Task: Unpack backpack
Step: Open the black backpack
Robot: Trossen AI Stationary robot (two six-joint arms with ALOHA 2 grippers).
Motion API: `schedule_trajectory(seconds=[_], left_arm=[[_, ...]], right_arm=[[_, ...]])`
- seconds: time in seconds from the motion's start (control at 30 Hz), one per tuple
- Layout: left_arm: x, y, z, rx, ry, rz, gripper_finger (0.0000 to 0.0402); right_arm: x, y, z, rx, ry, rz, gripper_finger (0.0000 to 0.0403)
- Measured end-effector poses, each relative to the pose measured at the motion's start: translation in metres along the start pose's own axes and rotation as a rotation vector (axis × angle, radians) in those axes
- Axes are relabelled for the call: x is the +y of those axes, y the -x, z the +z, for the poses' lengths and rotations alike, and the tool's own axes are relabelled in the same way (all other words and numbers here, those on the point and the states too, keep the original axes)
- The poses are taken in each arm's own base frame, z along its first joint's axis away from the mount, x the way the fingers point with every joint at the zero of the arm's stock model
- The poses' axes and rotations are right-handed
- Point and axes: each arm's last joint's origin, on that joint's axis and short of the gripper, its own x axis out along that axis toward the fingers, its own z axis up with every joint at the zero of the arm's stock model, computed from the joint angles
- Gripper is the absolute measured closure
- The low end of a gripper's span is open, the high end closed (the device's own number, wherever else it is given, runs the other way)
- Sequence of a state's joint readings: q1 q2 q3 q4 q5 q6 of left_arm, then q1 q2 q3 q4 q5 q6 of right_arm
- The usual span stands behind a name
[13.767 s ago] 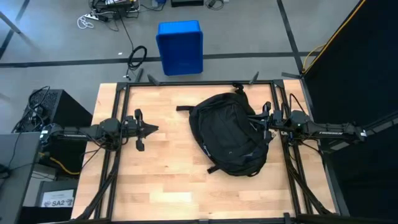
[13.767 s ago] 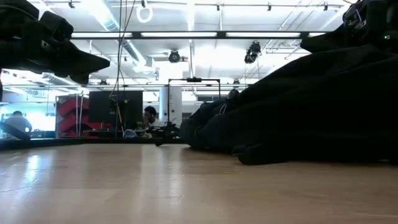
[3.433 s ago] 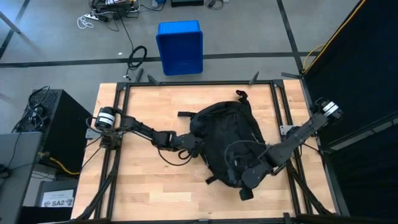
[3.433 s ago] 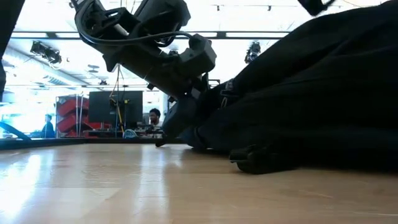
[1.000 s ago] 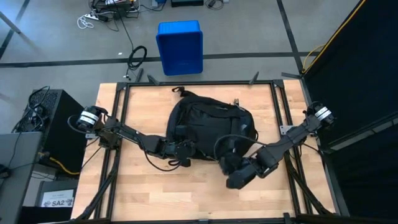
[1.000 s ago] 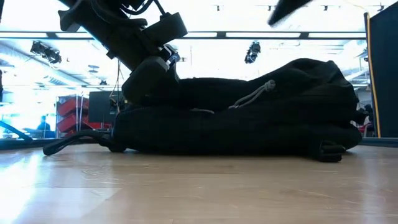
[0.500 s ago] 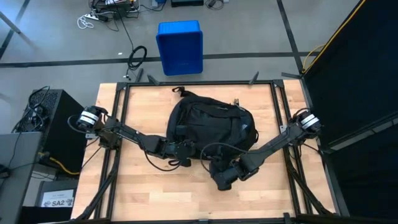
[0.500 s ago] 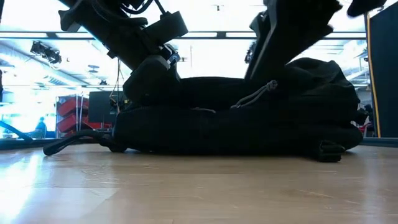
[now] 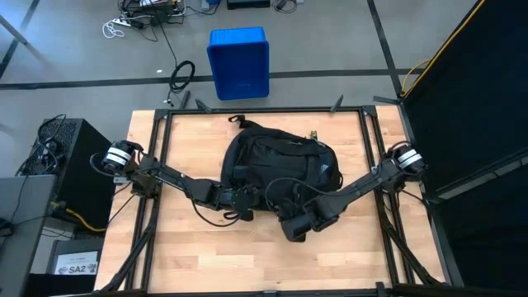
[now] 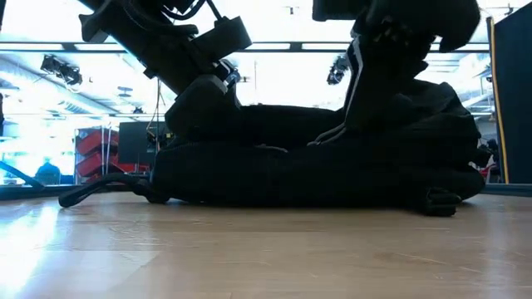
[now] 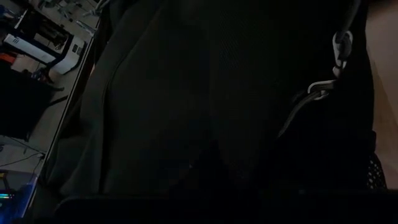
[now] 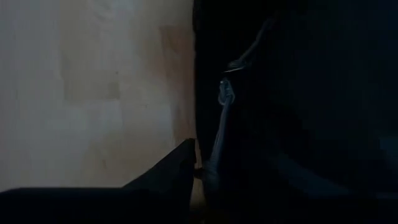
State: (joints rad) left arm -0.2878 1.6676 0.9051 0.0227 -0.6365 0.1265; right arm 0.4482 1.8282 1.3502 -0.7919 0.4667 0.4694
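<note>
High view shows the backpack (image 9: 280,169) lying mid-bench (image 9: 165,247), closed. The left gripper (image 9: 245,198), fingers together, pins the backpack's near-left edge. The right gripper (image 9: 290,223) sits at the near edge beside a grey zip cord (image 12: 219,134); its fingers are partly open. Align one finger (image 12: 171,165) either side of the cord before closing, then pull along the zip line. Since half a second ago, the right gripper has shifted closer against the backpack.

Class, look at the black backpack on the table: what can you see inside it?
Nothing inside shows. The backpack lies on the wooden table, its black fabric covering any contents, with both arms at its near edge.
</note>
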Motion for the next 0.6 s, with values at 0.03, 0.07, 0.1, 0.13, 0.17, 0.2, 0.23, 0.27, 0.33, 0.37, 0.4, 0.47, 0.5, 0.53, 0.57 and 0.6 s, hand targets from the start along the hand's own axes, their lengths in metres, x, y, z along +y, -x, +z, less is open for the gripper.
schedule_trajectory(seconds=[0.03,0.07,0.1,0.13,0.17,0.2,0.23,0.27,0.33,0.37,0.4,0.47,0.5,0.53,0.57,0.6], left_arm=[[0.0000,0.0000,0.0000,0.000,0.000,0.000,0.0401],[0.0000,0.0000,0.0000,0.000,0.000,0.000,0.0401],[0.0000,0.0000,0.0000,0.000,0.000,0.000,0.0401],[0.0000,0.0000,0.0000,0.000,0.000,0.000,0.0401],[0.0000,0.0000,0.0000,0.000,0.000,-0.001,0.0401],[0.0000,0.0000,0.0000,0.000,0.000,-0.001,0.0401],[0.0000,0.0000,0.0000,0.000,0.000,0.000,0.0401],[0.0000,0.0000,0.0001,-0.001,0.000,-0.001,0.0401],[0.0000,0.0000,0.0001,-0.001,0.001,-0.001,0.0401],[0.0000,0.0000,0.0001,-0.001,0.001,-0.001,0.0401],[0.0000,0.0000,0.0002,-0.002,0.001,-0.001,0.0401],[0.0001,0.0000,0.0003,-0.003,0.002,0.002,0.0400],[0.0004,0.0000,0.0006,-0.004,-0.002,0.011,0.0399],[0.0007,0.0001,0.0009,-0.006,-0.010,0.023,0.0396],[0.0008,0.0002,0.0011,-0.005,-0.018,0.032,0.0392],[0.0005,0.0007,0.0009,-0.002,-0.033,0.042,0.0387]], right_arm=[[-0.0015,-0.0007,0.0003,0.005,-0.002,-0.003,0.0292],[-0.0030,-0.0015,0.0004,0.013,-0.002,0.000,0.0298],[-0.0042,-0.0022,0.0004,0.024,0.000,0.007,0.0306],[-0.0053,-0.0027,0.0004,0.035,0.000,0.014,0.0316],[-0.0060,-0.0033,0.0002,0.044,-0.001,0.020,0.0328],[-0.0065,-0.0036,0.0000,0.053,-0.001,0.027,0.0343],[-0.0069,-0.0038,-0.0004,0.064,0.000,0.035,0.0359],[-0.0071,-0.0039,-0.0010,0.075,0.001,0.045,0.0376],[-0.0071,-0.0041,-0.0016,0.087,0.004,0.058,0.0394],[-0.0072,-0.0041,-0.0018,0.090,0.005,0.057,0.0394],[-0.0072,-0.0040,-0.0020,0.092,0.006,0.058,0.0393],[-0.0062,-0.0036,-0.0027,0.096,0.010,0.062,0.0395],[-0.0062,-0.0037,-0.0030,0.098,0.011,0.061,0.0397],[-0.0063,-0.0036,-0.0031,0.100,0.011,0.062,0.0399],[-0.0062,-0.0035,-0.0032,0.101,0.011,0.062,0.0399],[-0.0062,-0.0035,-0.0033,0.102,0.008,0.062,0.0399]])
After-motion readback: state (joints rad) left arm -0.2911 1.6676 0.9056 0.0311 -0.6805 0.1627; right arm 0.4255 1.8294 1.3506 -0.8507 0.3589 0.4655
